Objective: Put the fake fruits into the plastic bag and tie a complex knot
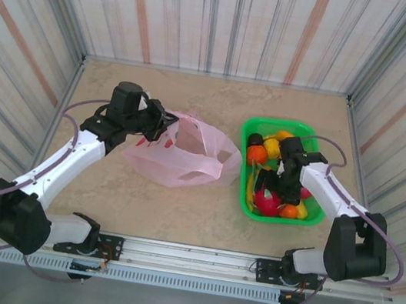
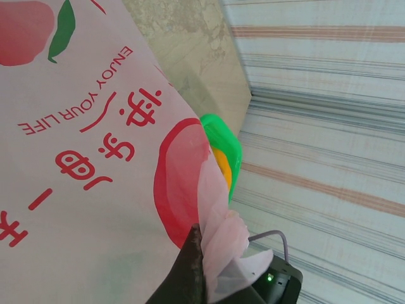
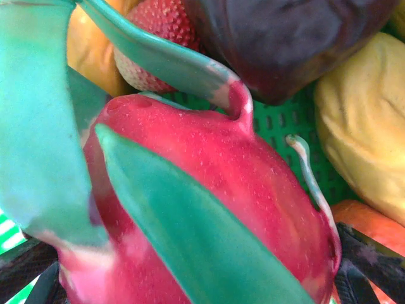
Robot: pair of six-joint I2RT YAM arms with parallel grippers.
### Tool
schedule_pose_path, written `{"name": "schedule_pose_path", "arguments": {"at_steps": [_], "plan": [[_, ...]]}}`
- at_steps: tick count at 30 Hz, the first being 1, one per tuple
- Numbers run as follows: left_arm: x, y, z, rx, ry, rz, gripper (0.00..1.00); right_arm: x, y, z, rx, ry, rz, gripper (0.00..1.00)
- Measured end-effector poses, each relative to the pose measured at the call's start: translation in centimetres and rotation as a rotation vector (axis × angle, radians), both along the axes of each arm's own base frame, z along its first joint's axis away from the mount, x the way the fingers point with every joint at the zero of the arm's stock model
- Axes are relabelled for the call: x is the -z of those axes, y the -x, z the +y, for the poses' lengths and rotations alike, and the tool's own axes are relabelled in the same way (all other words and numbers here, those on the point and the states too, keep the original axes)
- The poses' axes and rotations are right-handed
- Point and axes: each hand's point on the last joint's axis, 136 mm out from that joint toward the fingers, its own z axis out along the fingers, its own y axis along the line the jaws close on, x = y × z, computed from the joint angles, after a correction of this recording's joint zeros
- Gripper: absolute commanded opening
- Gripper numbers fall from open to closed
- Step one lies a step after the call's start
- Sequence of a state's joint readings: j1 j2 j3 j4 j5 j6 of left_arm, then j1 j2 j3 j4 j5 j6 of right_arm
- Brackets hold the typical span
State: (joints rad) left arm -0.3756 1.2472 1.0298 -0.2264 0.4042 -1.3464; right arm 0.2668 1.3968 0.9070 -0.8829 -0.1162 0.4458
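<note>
We see the left arm's fingers (image 2: 186, 278) closed tight on a bunched edge of the thin, translucent pink plastic bag (image 1: 186, 161). They seem to hold that side up so the mouth faces the basket and stays open for loading. The film is soft and crinkled, printed with red peaches and lettering. The rest of it slumps on the beige marbled surface (image 1: 199, 222), left of the bright green rectangular plastic basket (image 1: 315, 218).

The small glossy fake fruits (image 1: 270, 144) lie heaped in that basket, none of them in the bag yet. The right arm's fingers (image 3: 370, 263) are spread as wide as they go, reaching down on either side of a red-pink toy dragon fruit with stiff green scales (image 3: 253, 209). We cannot tell whether they touch it. Its skin is smooth, finely speckled and rounded, so we judge it may slip under a squeeze. A dimpled yellow fruit (image 3: 361, 120) and a dark brown piece (image 3: 285, 44) crowd close beside it.
</note>
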Motion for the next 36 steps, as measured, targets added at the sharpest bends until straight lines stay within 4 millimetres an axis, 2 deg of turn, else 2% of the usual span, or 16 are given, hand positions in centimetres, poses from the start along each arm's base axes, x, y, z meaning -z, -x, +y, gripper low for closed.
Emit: {"name": "schedule_pose_path", "arguments": {"at_steps": [2, 4, 7, 10, 14, 17, 24, 27, 31, 36], "plan": [[0.0, 0.0, 0.0, 0.000, 0.000, 0.000, 0.00, -0.1, -0.2, -0.1, -0.001, 0.009, -0.007, 0.93], [0.0, 0.0, 0.0, 0.000, 0.000, 0.000, 0.00, -0.1, -0.3, -0.1, -0.002, 0.009, -0.012, 0.81], [0.0, 0.0, 0.0, 0.002, -0.002, -0.002, 0.00, -0.7, -0.5, -0.2, 0.005, 0.001, -0.040, 0.75], [0.0, 0.1, -0.1, 0.014, -0.006, -0.008, 0.00, -2.2, -1.4, -0.7, 0.037, -0.037, -0.113, 0.73], [-0.5, 0.4, -0.3, 0.048, -0.021, -0.025, 0.00, -5.7, -2.5, -1.3, 0.078, -0.101, -0.265, 0.73], [-0.8, 0.6, -0.5, 0.078, -0.035, -0.042, 0.00, -7.7, -2.5, -0.9, 0.069, -0.146, -0.343, 0.73], [-0.3, 1.0, -0.4, 0.101, -0.061, -0.038, 0.00, -10.3, -2.6, -0.1, 0.051, -0.204, -0.415, 0.73], [-0.2, 1.1, -0.4, 0.104, -0.067, -0.038, 0.00, -12.1, -2.7, 0.1, 0.044, -0.224, -0.468, 0.73], [-0.1, 1.1, -0.4, 0.110, -0.070, -0.034, 0.00, -15.6, -1.8, 0.9, 0.013, -0.293, -0.559, 0.72], [0.4, 0.9, -0.7, 0.121, -0.077, -0.023, 0.00, -19.1, 0.8, 3.3, -0.087, -0.404, -0.630, 0.72]]}}
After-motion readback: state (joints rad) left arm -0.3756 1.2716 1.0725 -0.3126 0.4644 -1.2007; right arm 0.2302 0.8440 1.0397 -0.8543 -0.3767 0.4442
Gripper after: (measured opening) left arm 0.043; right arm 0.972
